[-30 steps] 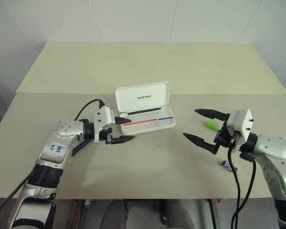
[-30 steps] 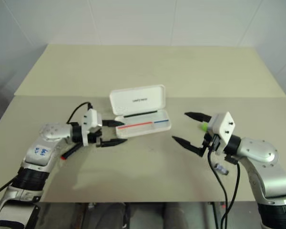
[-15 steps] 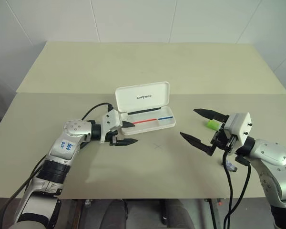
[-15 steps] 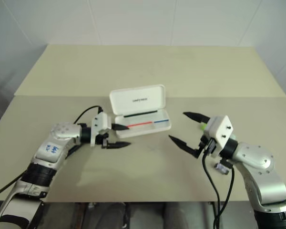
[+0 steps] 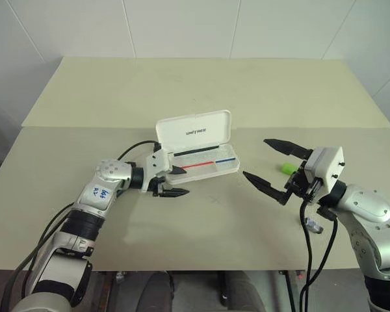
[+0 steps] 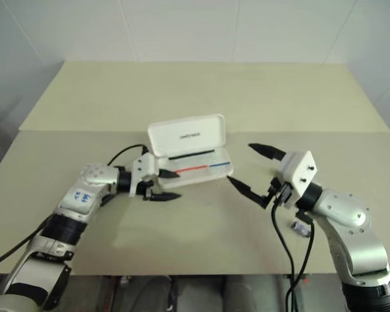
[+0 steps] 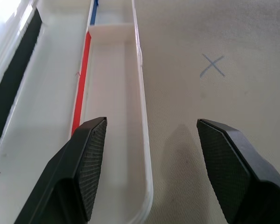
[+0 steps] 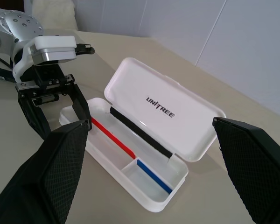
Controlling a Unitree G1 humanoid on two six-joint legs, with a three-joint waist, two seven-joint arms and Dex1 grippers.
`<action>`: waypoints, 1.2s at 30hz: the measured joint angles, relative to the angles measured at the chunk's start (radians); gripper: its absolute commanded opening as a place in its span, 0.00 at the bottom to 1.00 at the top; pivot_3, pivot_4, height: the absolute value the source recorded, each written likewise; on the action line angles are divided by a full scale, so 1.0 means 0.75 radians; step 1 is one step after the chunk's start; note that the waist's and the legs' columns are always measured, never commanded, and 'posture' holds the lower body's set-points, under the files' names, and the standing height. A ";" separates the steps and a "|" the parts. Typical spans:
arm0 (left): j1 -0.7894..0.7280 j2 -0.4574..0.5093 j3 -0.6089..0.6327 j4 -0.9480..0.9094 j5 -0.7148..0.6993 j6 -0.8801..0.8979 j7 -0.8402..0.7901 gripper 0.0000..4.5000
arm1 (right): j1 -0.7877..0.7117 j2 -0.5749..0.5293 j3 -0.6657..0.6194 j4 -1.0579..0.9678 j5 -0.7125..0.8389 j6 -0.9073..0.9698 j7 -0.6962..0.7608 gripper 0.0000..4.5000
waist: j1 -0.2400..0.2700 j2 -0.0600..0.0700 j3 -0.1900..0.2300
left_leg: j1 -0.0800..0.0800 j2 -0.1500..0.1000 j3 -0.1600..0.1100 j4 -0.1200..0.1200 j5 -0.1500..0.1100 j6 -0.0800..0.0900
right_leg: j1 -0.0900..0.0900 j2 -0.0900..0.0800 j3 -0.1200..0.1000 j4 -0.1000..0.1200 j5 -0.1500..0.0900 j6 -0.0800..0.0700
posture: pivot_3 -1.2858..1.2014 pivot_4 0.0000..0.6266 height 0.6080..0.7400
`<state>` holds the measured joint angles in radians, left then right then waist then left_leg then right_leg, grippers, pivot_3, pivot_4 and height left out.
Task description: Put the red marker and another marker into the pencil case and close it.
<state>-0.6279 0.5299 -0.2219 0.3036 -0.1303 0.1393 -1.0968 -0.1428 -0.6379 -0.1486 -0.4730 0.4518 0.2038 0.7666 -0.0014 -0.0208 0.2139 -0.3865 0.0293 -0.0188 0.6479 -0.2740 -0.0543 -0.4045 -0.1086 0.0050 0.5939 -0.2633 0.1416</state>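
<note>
Fingers (image 7: 91,154) apart on the left gripper (image 5: 184,181), nothing between them; sits low at the left short end of the pencil case (image 5: 205,170), pointing along its length. Straddles the tray's near wall in the left wrist view: one finger above the tray's long compartment, the other above the bare table (image 5: 201,91) just in front of the case. Cannot tell whether either finger touches the case. Fingers (image 8: 60,163) spread very wide on the right gripper (image 5: 256,158) too, and empty; hangs above the table to the right of the case, well apart from it, aimed toward it. Lies open on the middle of the table, that white pencil case, lid (image 5: 194,132) tilted up at the back with UNITREE printed inside, a black strip (image 8: 140,134) along the hinge side, and a thin divider in the tray coloured red (image 5: 198,165) toward the left gripper and blue (image 5: 226,159) toward the far end. Rests on the table to the right of the case, the green-capped marker (image 5: 287,169), partly behind the right gripper and not held. Lies nearer the table's front edge beside the right arm's cable, a small dark stub (image 5: 314,226). Marks the table in front of the case, a faint blue cross (image 7: 213,65).
</note>
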 measured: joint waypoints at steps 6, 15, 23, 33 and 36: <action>-0.051 0.029 -0.041 0.032 0.084 -0.033 -0.012 0.30 | -0.003 -0.001 0.001 0.000 0.001 0.005 -0.005 1.00 | -0.005 0.001 -0.001 | 0.001 0.000 0.001 -0.001 0.000 0.000 | 0.000 0.000 0.001 0.000 0.000 0.000 | 0.52 0.24 1.00; -0.071 0.085 -0.100 -0.053 0.165 -0.051 -0.033 0.00 | -0.043 -0.029 0.000 -0.001 0.015 0.029 0.015 1.00 | -0.007 0.001 -0.002 | 0.002 0.001 0.002 0.000 0.001 0.002 | 0.000 0.001 0.001 0.002 0.001 -0.002 | 0.52 0.24 1.00; -0.010 0.115 -0.107 -0.292 0.163 0.130 -0.056 0.00 | 0.094 -0.167 -0.085 -0.003 0.090 0.073 0.147 1.00 | 0.003 0.000 -0.002 | -0.004 0.002 0.002 -0.001 0.000 0.003 | -0.005 0.002 0.002 0.000 0.001 -0.001 | 0.52 0.24 1.00; 0.065 0.096 -0.190 -0.514 0.162 0.251 -0.068 0.00 | 0.302 -0.245 -0.254 -0.069 0.160 0.109 0.233 1.00 | 0.008 0.000 -0.002 | -0.004 0.001 0.002 0.001 0.000 0.004 | -0.005 0.002 0.004 0.001 0.001 0.000 | 0.52 0.24 1.00; 0.075 0.102 -0.197 -0.548 0.162 0.258 -0.069 0.00 | 0.333 -0.245 -0.273 -0.109 0.166 0.123 0.223 1.00 | 0.007 0.000 -0.002 | -0.004 0.001 0.002 0.002 0.000 0.004 | -0.005 0.002 0.004 0.001 0.001 -0.001 | 0.52 0.24 1.00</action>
<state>-0.5717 0.6061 -0.3693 -0.1077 -0.0090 0.3328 -1.1483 0.1071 -0.8217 -0.3533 -0.5547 0.5764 0.2959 0.9338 0.0040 -0.0206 0.2127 -0.3893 0.0303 -0.0172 0.6491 -0.2744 -0.0514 -0.4081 -0.1070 0.0083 0.5945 -0.2627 0.1411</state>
